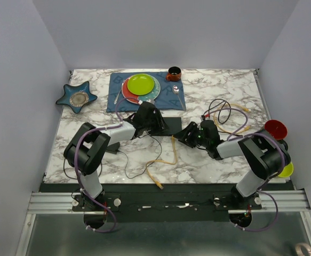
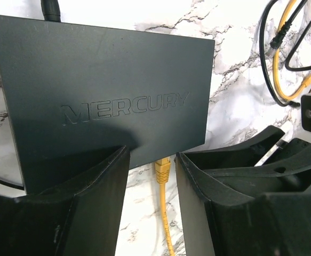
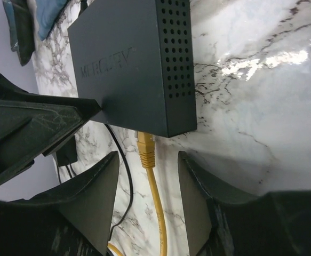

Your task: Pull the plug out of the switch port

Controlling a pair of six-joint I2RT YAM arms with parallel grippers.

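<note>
On a marble bench [image 1: 219,160], two robot arms close in on the switch [image 2: 102,90], a flat matte-black box lying near the middle of the surface, just in front of a blue mat [image 1: 171,101] that carries a green plate [image 1: 140,84]. The left gripper [image 2: 152,160] stands spread over the switch's near long edge, and the right wrist view shows one of its fingers resting on the box's top, apparently to hold it down. The right gripper [image 3: 147,165] is spread too, its fingers flanking the yellow cable [image 3: 158,213] with a gap showing on either side, pinching nothing yet. The yellow plug [image 3: 145,146] sits in a socket on the near edge, close to the corner by the vented short side. The step in hand looks like lining up the grasp. The next move would call for pinching the plug body right at the socket, then drawing it straight back along the cable's line while the box stays pinned. Bare marble toward the arm bases leaves room for that pull. A thin black cord [image 3: 124,160] runs just beside the cable, and a tangle of loose leads [image 1: 227,114] lies well off to the right.
</note>
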